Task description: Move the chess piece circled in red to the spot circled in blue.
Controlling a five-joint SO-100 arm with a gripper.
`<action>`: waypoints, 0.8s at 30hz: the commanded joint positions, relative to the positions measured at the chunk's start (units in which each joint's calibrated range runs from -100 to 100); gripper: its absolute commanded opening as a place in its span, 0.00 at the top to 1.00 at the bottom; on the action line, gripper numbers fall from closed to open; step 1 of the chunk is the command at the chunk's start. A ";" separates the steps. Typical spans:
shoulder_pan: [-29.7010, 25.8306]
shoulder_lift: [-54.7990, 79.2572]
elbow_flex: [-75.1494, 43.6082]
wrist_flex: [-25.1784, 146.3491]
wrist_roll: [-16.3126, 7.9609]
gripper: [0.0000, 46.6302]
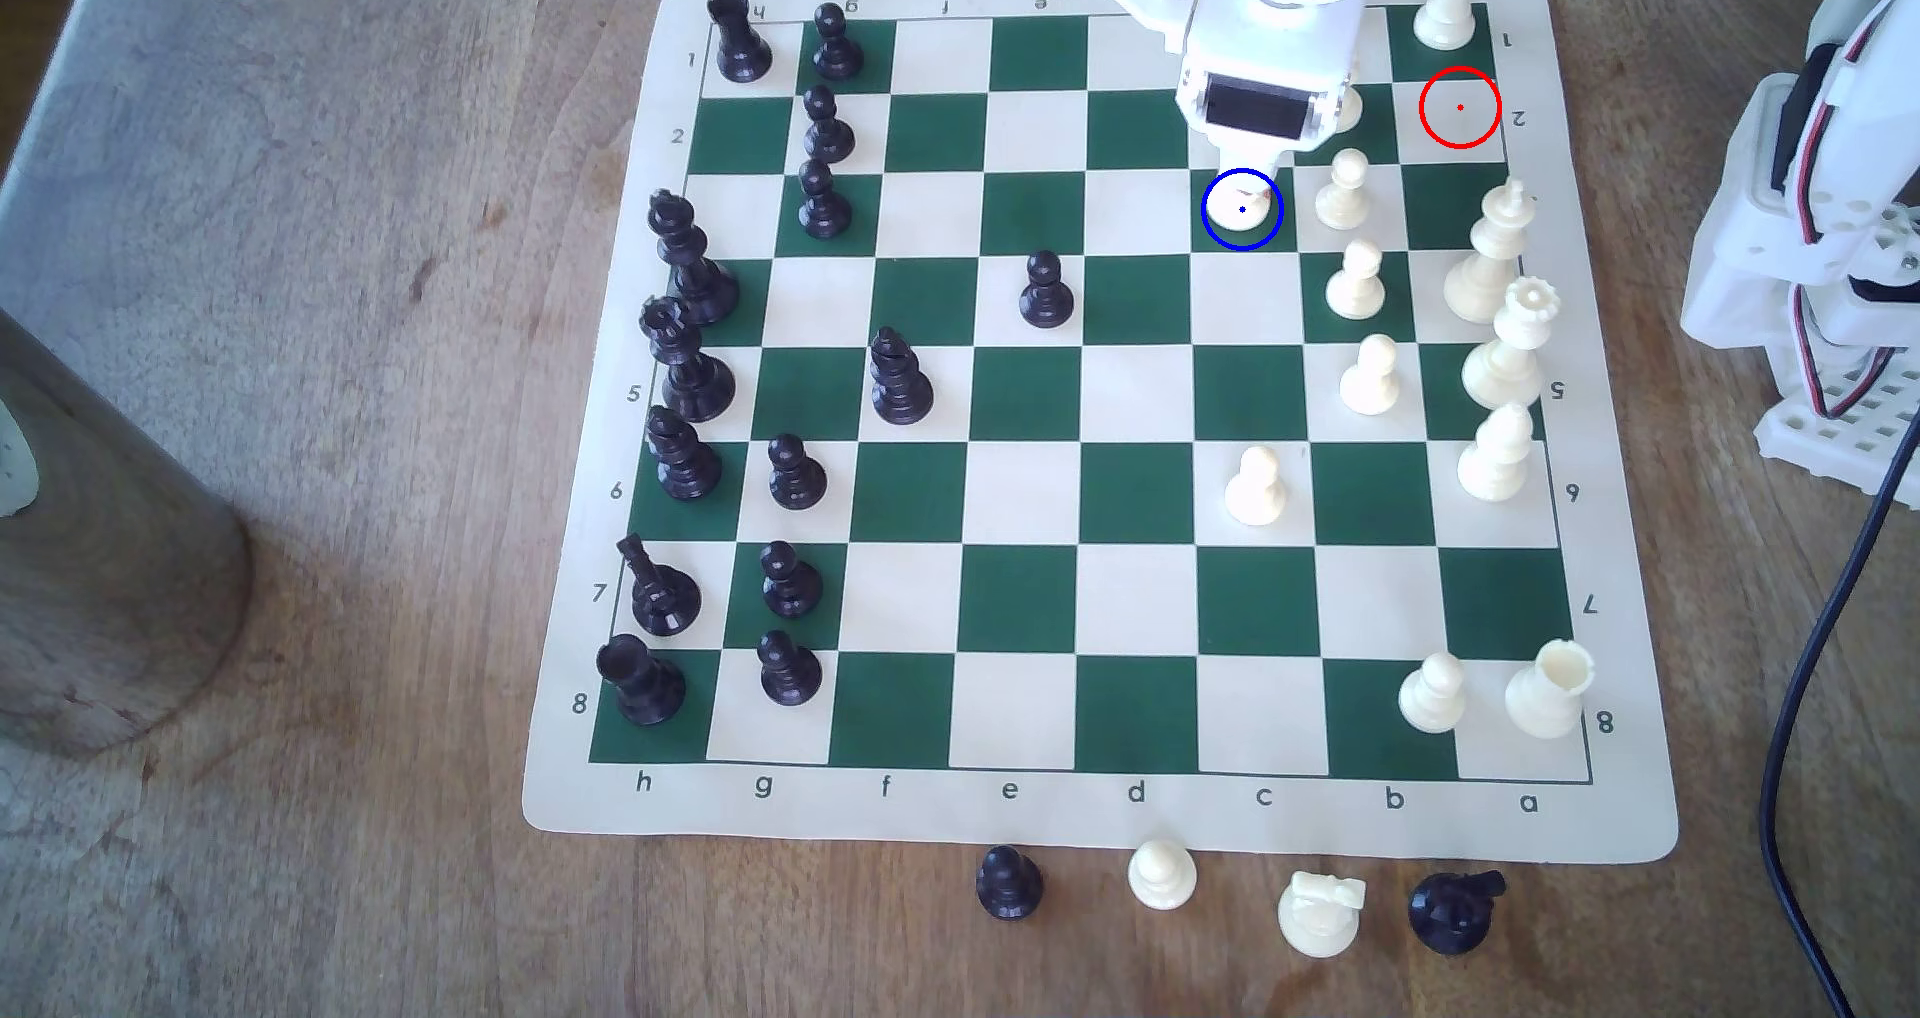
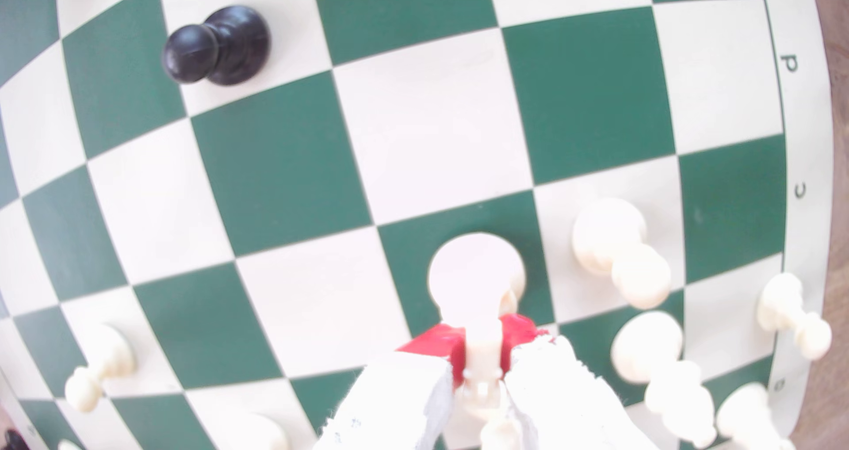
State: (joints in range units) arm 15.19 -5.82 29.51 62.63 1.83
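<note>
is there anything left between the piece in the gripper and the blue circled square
Nothing visible. The gripper is shut on the chess piece, whose round base already sits over the blue-ringed green square with no other piece on it. Whether the base touches the board cannot be told. The nearest cream pawn stands one square toward the exterior view's right.

The knight [image 1: 1243, 210] stands on the spot [image 1: 1218, 234], under the gripper [image 2: 482, 353]; pawns [image 1: 1342, 190] lie to the exterior view's right.
</note>
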 commanded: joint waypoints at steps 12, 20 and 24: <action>-0.14 -0.03 0.23 0.27 0.68 0.99; 0.65 0.31 0.68 0.43 0.73 0.51; 1.12 0.22 0.23 0.43 0.83 0.36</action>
State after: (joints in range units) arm 15.34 -5.07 30.77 62.63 2.42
